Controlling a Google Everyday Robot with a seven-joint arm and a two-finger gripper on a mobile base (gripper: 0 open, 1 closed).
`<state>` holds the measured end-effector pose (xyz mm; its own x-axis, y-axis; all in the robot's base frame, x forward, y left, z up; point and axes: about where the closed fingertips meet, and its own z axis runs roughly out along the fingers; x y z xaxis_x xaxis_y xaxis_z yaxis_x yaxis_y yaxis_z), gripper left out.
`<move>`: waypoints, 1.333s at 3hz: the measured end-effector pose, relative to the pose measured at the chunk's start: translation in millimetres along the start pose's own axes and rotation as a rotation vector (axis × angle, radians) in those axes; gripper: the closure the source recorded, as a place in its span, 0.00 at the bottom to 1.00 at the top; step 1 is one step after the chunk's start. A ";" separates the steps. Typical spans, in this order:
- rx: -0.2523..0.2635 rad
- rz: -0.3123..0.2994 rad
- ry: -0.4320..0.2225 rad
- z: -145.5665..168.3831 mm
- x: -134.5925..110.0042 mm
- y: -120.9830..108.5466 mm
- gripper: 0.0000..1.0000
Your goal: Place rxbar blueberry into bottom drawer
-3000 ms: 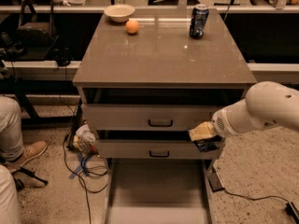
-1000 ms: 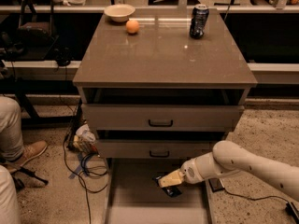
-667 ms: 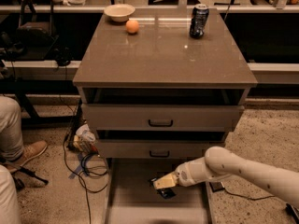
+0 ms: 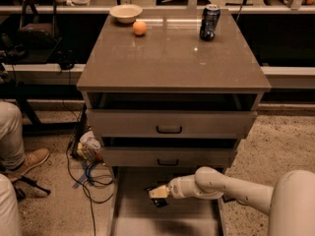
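The bottom drawer [image 4: 133, 215] is pulled out below the cabinet, a long shallow grey-beige tray. My gripper [image 4: 158, 194] reaches from the right and sits low over the drawer's rear left part. A small dark flat item, the rxbar blueberry [image 4: 157, 201], shows at the gripper's tip, just above or on the drawer floor. It is held.
Two upper drawers with black handles [image 4: 169, 130] are partly open above. On the cabinet top stand a dark can [image 4: 209, 22], an orange [image 4: 140, 28] and a bowl [image 4: 126, 13]. Cables [image 4: 91, 181] lie on the floor at left, beside a person's leg and shoe [image 4: 22, 156].
My gripper has come down from beside the middle drawer into the bottom drawer and moved left with the bar.
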<state>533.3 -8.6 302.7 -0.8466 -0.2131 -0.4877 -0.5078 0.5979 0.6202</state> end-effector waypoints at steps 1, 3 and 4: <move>0.014 0.046 -0.030 40.6 11.7 -31.2 1.00; 0.030 0.179 -0.020 104.5 51.2 -84.4 0.74; 0.034 0.214 -0.007 113.9 61.9 -96.3 0.51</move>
<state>547.9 8.6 142.9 -0.9332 -0.0735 -0.3517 -0.3112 0.6547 0.6889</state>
